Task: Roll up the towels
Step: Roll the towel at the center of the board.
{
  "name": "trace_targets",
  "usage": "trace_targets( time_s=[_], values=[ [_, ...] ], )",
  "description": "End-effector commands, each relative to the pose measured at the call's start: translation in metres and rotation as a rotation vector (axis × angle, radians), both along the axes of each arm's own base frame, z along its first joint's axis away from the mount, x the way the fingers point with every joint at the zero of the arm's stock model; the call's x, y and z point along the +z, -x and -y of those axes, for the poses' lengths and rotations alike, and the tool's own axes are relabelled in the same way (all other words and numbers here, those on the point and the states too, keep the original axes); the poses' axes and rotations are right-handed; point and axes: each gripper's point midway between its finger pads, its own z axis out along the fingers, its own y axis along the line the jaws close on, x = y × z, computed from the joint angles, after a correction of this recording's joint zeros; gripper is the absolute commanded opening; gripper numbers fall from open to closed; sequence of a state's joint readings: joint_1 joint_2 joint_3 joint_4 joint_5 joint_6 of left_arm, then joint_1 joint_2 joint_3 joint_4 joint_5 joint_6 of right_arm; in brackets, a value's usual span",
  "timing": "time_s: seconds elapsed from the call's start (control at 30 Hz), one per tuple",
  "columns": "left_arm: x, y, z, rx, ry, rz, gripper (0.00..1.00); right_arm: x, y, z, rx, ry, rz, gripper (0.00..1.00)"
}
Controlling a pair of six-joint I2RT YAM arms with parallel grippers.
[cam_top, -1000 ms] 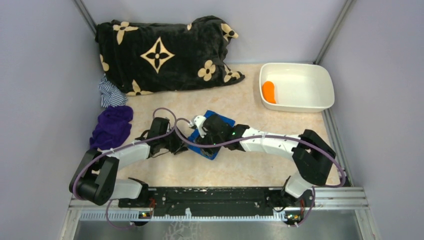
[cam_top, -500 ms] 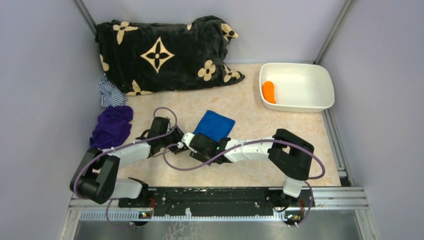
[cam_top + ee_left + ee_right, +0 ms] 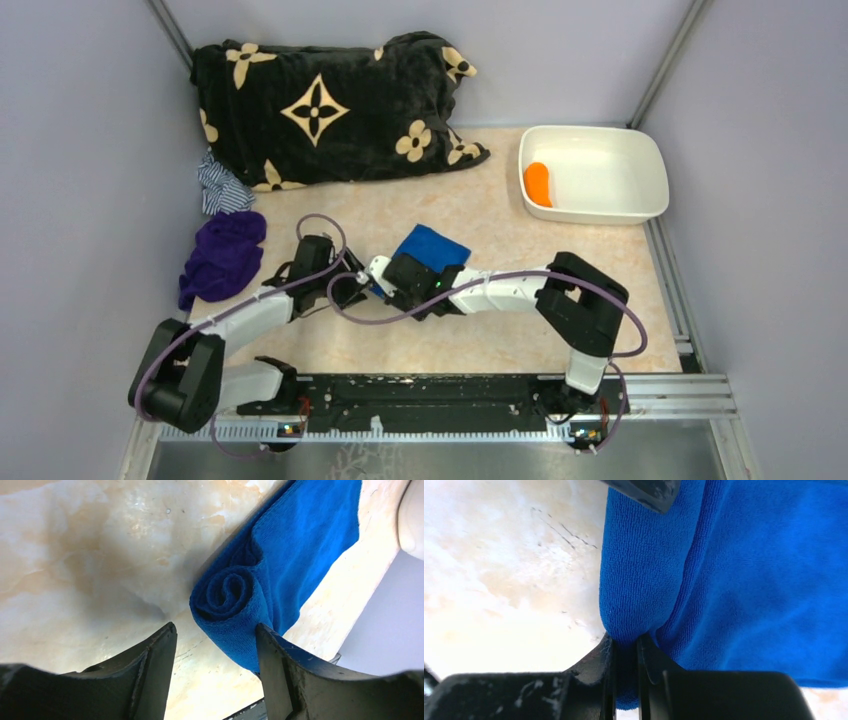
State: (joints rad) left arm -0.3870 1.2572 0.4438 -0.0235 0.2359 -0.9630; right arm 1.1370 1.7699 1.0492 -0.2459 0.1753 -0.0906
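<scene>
A blue towel (image 3: 434,247) lies mid-table, its near-left end wound into a roll (image 3: 229,594). My right gripper (image 3: 390,284) is shut on that roll, pinching a fold of it between its fingers (image 3: 626,649). My left gripper (image 3: 354,286) is open at the roll's end face. The roll's spiral sits just past its fingertips (image 3: 216,636), and the right finger (image 3: 272,665) touches the roll. The rest of the towel (image 3: 764,580) lies flat beyond. A crumpled purple towel (image 3: 224,254) lies at the left wall.
A black blanket with tan flowers (image 3: 320,105) fills the back left. A striped cloth (image 3: 222,188) lies below it. A white tub (image 3: 598,214) at the back right holds an orange roll (image 3: 538,183). The grey walls stand close on both sides.
My right gripper came down onto the blue towel's near-left end and closed on the roll. The right elbow folded inward. The left gripper shifted slightly.
</scene>
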Motion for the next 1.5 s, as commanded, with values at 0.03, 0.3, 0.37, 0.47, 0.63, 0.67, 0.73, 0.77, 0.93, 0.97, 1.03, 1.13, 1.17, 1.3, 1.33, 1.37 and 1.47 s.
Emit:
trace_targets(
  time_s=[0.03,0.3,0.37,0.47,0.63,0.67,0.73,0.77,0.93,0.97,1.03,1.13,1.17,1.3,1.33,1.37,1.47],
  values=[
    [0.011,0.008,-0.018,0.046,-0.052,0.043,0.67,0.006,0.037,-0.019,0.033,-0.232,-0.409,0.01],
    [0.026,0.018,-0.011,0.047,0.037,0.076,0.68,0.013,0.037,-0.019,-0.027,-0.488,-0.792,0.0],
    [0.027,0.015,-0.007,0.035,0.056,0.087,0.68,0.011,0.034,-0.014,-0.065,-0.54,-0.875,0.0],
    [0.03,0.007,0.0,0.013,0.076,0.099,0.67,0.007,0.027,-0.005,-0.119,-0.59,-0.953,0.0],
    [0.027,-0.006,0.011,-0.021,0.089,0.101,0.65,-0.009,0.024,0.006,-0.211,-0.62,-1.085,0.01],
    [0.024,-0.008,0.013,-0.026,0.089,0.099,0.64,-0.014,0.023,0.008,-0.233,-0.613,-1.101,0.01],
    [0.018,-0.011,0.014,-0.031,0.085,0.088,0.63,-0.021,0.023,0.01,-0.256,-0.601,-1.118,0.01],
    [0.016,-0.013,0.015,-0.032,0.08,0.085,0.63,-0.023,0.023,0.011,-0.266,-0.595,-1.119,0.01],
    [-0.002,-0.013,0.013,-0.027,0.045,0.029,0.61,-0.026,0.015,0.017,-0.308,-0.553,-1.057,0.11],
    [-0.006,-0.012,0.012,-0.024,0.038,0.013,0.61,-0.021,0.012,0.018,-0.305,-0.55,-1.021,0.16],
    [-0.014,-0.007,0.009,-0.013,0.023,-0.021,0.6,-0.011,0.005,0.022,-0.301,-0.536,-0.942,0.27],
    [-0.024,0.0,0.003,0.002,0.0,-0.052,0.59,0.007,-0.007,0.028,-0.286,-0.491,-0.786,0.38],
    [-0.026,0.001,0.001,0.008,-0.007,-0.06,0.59,0.013,-0.009,0.031,-0.28,-0.469,-0.735,0.41],
    [-0.033,0.005,-0.001,0.013,-0.02,-0.085,0.58,0.037,-0.022,0.037,-0.273,-0.361,-0.482,0.48],
    [-0.034,0.006,-0.001,0.014,-0.023,-0.09,0.58,0.043,-0.023,0.038,-0.271,-0.336,-0.426,0.49],
    [-0.035,0.006,-0.001,0.014,-0.024,-0.095,0.58,0.049,-0.024,0.038,-0.264,-0.32,-0.372,0.5],
    [-0.037,0.008,-0.003,0.019,-0.03,-0.105,0.58,0.068,-0.027,0.036,-0.233,-0.284,-0.201,0.52]
  ],
)
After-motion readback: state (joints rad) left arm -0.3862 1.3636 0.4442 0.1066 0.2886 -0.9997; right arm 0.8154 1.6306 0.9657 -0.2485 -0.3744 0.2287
